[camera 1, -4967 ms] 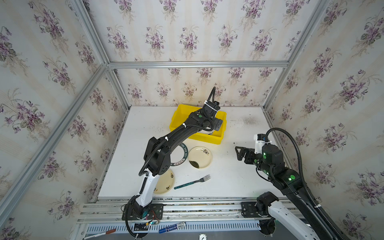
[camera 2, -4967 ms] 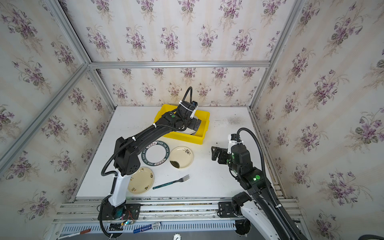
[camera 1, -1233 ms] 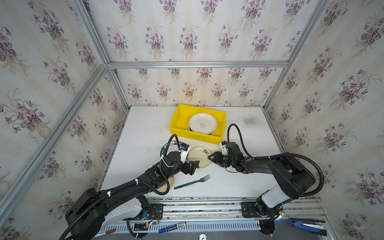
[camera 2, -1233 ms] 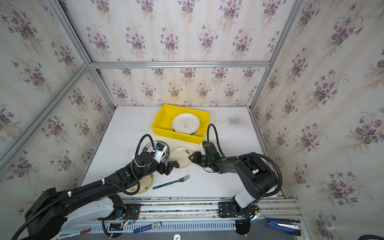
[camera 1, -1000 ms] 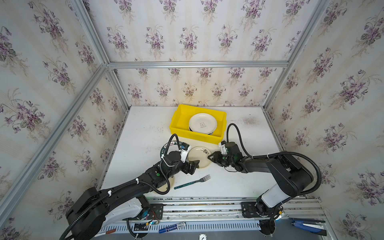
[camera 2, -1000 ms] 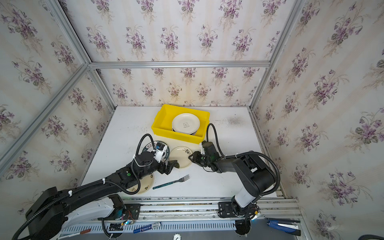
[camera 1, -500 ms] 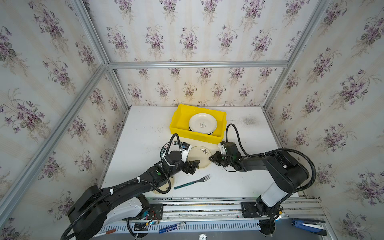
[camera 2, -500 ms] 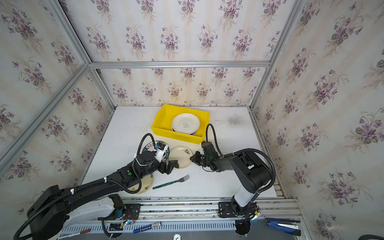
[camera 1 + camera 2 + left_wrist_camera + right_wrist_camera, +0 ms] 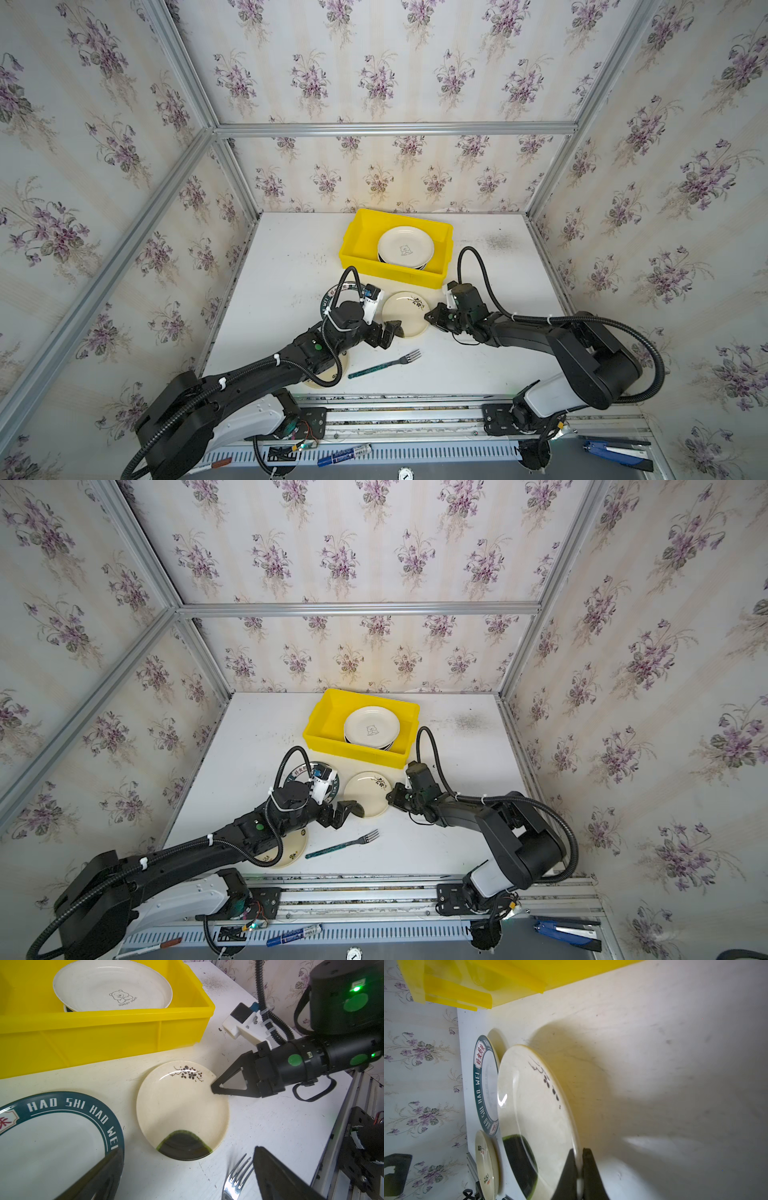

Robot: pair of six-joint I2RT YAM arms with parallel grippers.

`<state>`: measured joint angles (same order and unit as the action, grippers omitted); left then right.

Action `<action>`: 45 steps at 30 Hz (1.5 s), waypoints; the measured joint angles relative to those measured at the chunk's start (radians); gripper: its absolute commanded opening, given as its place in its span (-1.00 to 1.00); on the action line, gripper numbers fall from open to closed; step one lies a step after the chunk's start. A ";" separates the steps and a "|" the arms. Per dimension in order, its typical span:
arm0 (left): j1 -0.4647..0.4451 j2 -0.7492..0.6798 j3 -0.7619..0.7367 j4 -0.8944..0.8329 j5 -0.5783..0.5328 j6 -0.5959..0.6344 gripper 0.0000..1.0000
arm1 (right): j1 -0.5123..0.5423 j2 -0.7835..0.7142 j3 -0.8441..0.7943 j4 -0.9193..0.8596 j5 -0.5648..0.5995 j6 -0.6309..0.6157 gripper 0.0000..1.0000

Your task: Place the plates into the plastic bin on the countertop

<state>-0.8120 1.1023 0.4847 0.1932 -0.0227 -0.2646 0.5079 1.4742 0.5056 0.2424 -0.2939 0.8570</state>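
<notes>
White speckled countertop [image 9: 291, 257], framed by aluminium rails.

Yellow plastic bin [image 9: 390, 276]: stands toward the back of the countertop and holds a stack of plates. The top one is a cream bear-motif plate [image 9: 405, 247], lying at the bin's right end.

Teal-rimmed plate [image 9: 62, 1126], lettered white on the band: lies flat on the countertop, in front of the bin's left end, partly under the left arm.

Cream blossom plate [image 9: 405, 313], with a dark green patch at its near edge: on the countertop just in front of the bin, beside the teal-rimmed plate. Whether it is raised off the surface cannot be told.

Small cream plate [image 9: 291, 850]: near the front edge, mostly covered by the left arm.

Left gripper [image 9: 388, 334]: jaws spread wide, empty, at the green-patch edge of the blossom plate.

Right gripper [image 9: 579, 1157]: jaws clamped on the blossom plate's right rim.

Glittery teal-handled fork [image 9: 384, 365]: lies apart, nearer the front than the blossom plate.
</notes>
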 measured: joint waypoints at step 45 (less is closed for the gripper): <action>0.000 0.008 0.004 -0.002 -0.030 0.000 0.99 | -0.005 -0.582 0.267 -0.707 0.354 -0.277 -1.00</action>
<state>-0.8124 1.1099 0.4885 0.1917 -0.0525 -0.2642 0.5034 0.8925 0.7727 -0.4644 0.0597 0.5797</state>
